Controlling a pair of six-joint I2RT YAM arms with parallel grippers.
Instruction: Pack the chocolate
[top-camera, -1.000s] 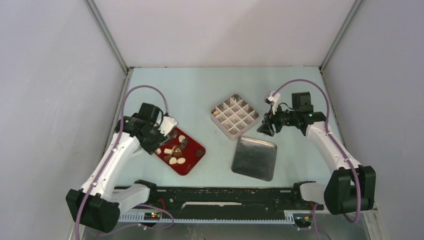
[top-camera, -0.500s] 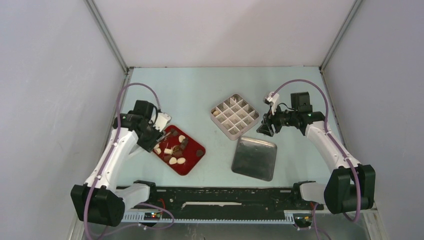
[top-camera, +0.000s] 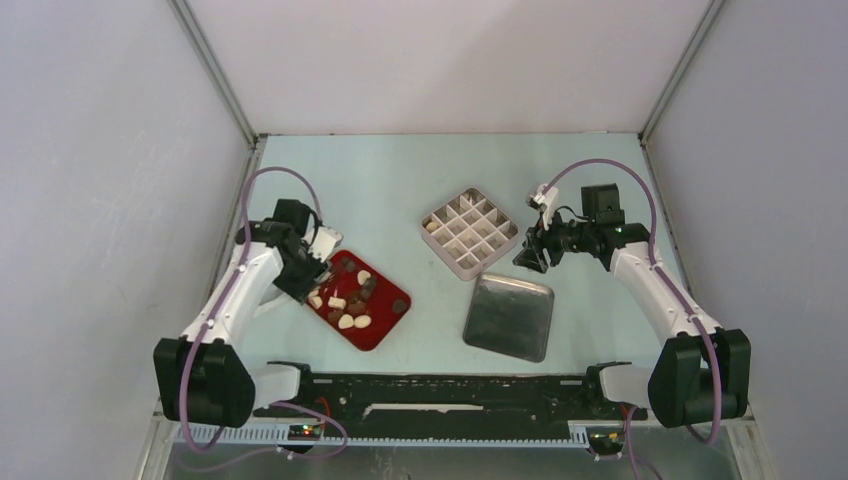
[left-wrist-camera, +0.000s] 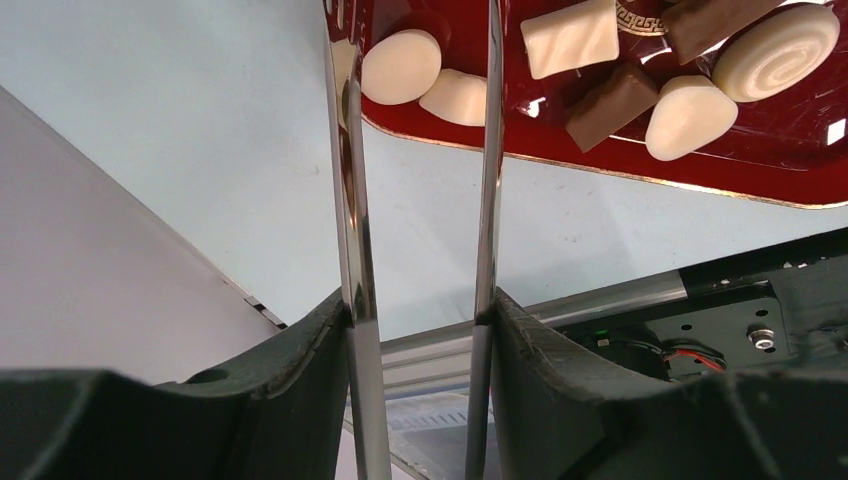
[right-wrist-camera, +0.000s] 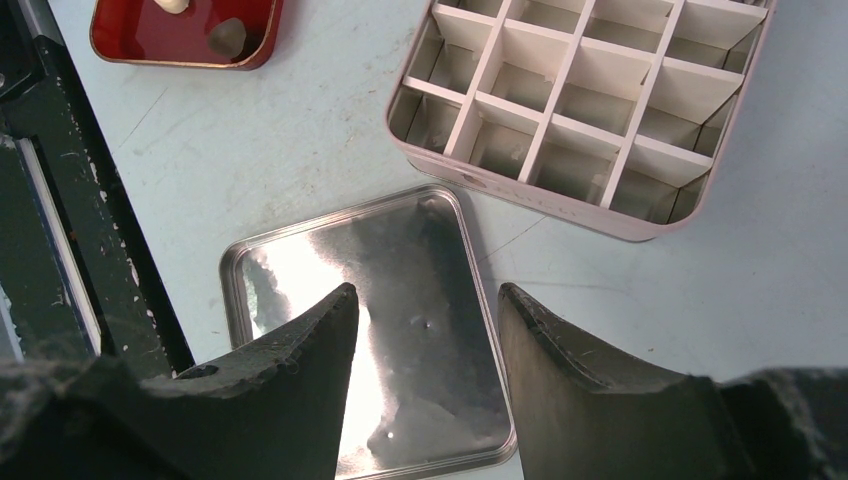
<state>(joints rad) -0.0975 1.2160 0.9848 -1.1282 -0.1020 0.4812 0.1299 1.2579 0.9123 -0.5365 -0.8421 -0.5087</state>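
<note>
Several cream-white and dark brown chocolate pieces (top-camera: 350, 300) lie in a red tray (top-camera: 386, 322) at the left. My left gripper (top-camera: 306, 264) is shut on metal tongs (left-wrist-camera: 350, 200). The two tong blades stand apart and reach over the tray's near-left rim (left-wrist-camera: 700, 172), either side of a cream oval (left-wrist-camera: 400, 65). More pieces (left-wrist-camera: 785, 48) lie to its right. My right gripper (top-camera: 531, 255) is open and empty beside the divided box (top-camera: 470, 232), above the metal lid (right-wrist-camera: 370, 320).
The box (right-wrist-camera: 590, 90) has white dividers; one cream piece (top-camera: 431, 226) sits in its far-left cell, and the cells in the right wrist view are bare. The lid (top-camera: 508, 317) lies flat in front of the box. A black rail (top-camera: 450, 395) runs along the near edge.
My left arm has come down a little and shifted slightly sideways; the tongs are still at the tray's left side. The right arm has not moved.
</note>
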